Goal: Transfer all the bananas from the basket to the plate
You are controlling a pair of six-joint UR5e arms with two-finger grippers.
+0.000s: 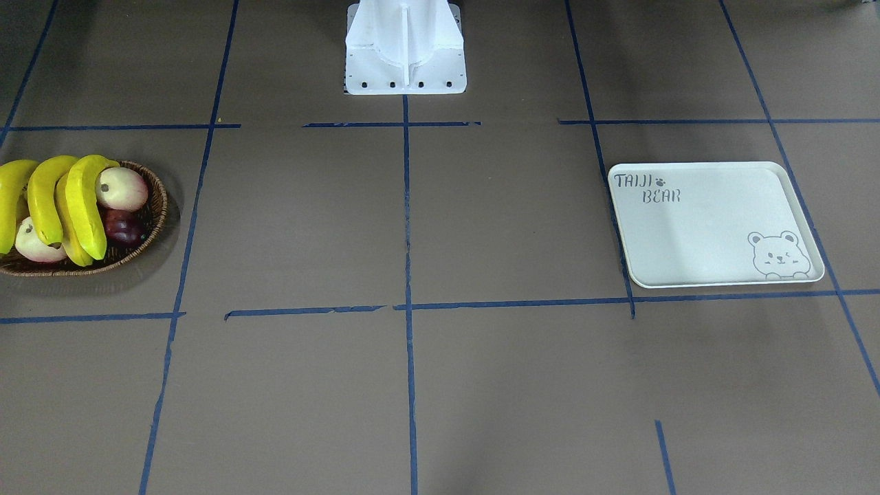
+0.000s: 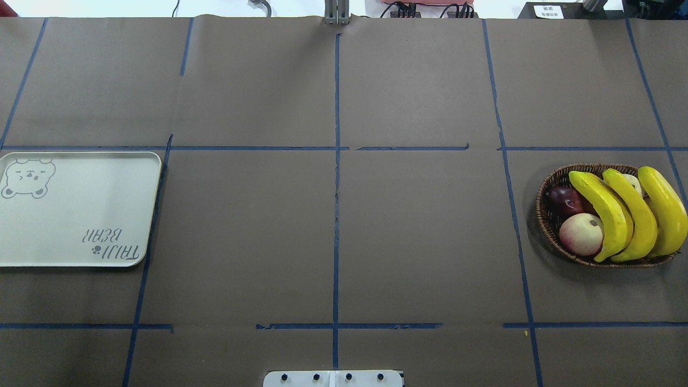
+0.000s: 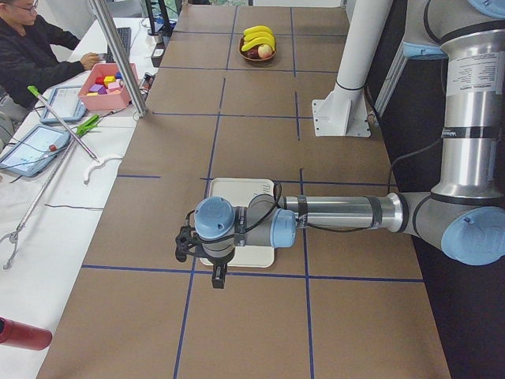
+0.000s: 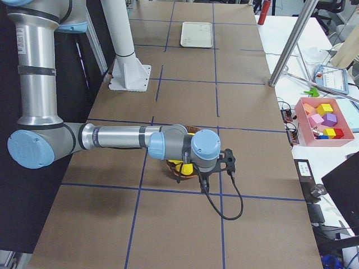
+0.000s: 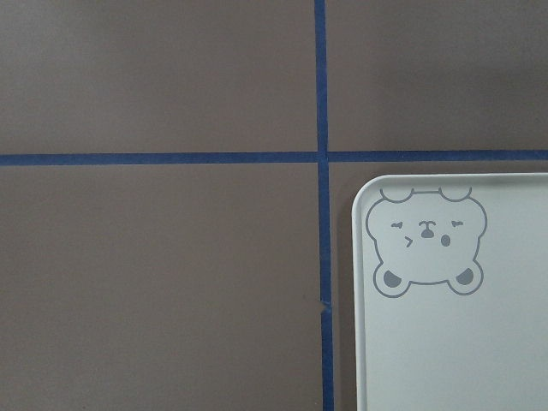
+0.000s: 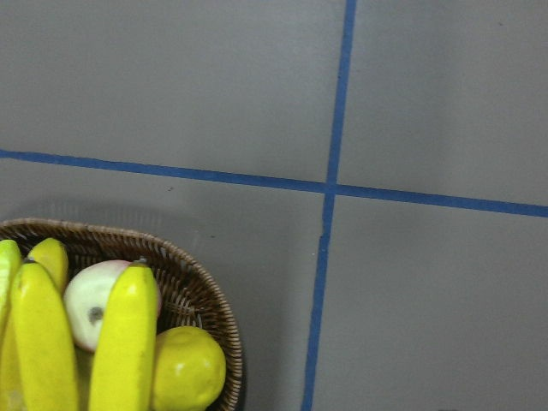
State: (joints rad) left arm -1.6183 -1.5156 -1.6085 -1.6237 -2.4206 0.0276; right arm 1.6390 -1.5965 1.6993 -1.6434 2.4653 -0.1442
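Several bright yellow bananas (image 2: pixel 631 215) lie side by side in the brown wicker basket (image 2: pixel 543 217) at the table's right end. They also show in the front view (image 1: pixel 86 203) and the right wrist view (image 6: pixel 128 342). The off-white bear plate (image 2: pixel 75 215) lies bare at the left end and shows in the left wrist view (image 5: pixel 462 342). My left gripper (image 3: pixel 218 276) hangs over the plate's outer edge. My right gripper (image 4: pixel 202 182) hangs over the basket (image 4: pixel 178 177). Both show only in the side views, so I cannot tell whether they are open or shut.
The basket also holds a pink-white apple (image 2: pixel 580 234), a dark red fruit (image 2: pixel 564 200) and a round yellow fruit (image 6: pixel 188 368). The white robot base (image 1: pixel 405 55) stands mid-table. A pink box of blocks (image 3: pixel 106 83) and an operator (image 3: pixel 31 55) are beside the table.
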